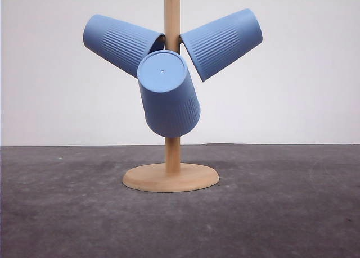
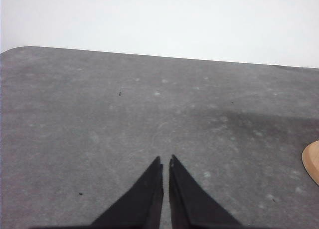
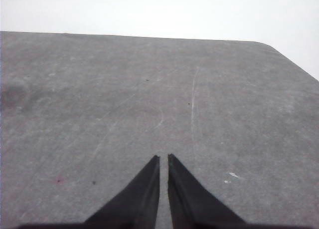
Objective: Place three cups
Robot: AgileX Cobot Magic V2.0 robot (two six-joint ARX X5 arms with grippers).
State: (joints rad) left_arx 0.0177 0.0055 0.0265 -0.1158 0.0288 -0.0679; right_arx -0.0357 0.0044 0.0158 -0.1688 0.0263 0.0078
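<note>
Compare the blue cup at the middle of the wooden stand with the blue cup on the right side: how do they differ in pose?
The middle cup points its flat base toward the camera and hangs lowest; the right cup points its base up and to the right and sits higher. The middle cup hides part of the stand's post; the right cup lies beside it. Both are blue and ribbed, with mouths toward the post.
</note>
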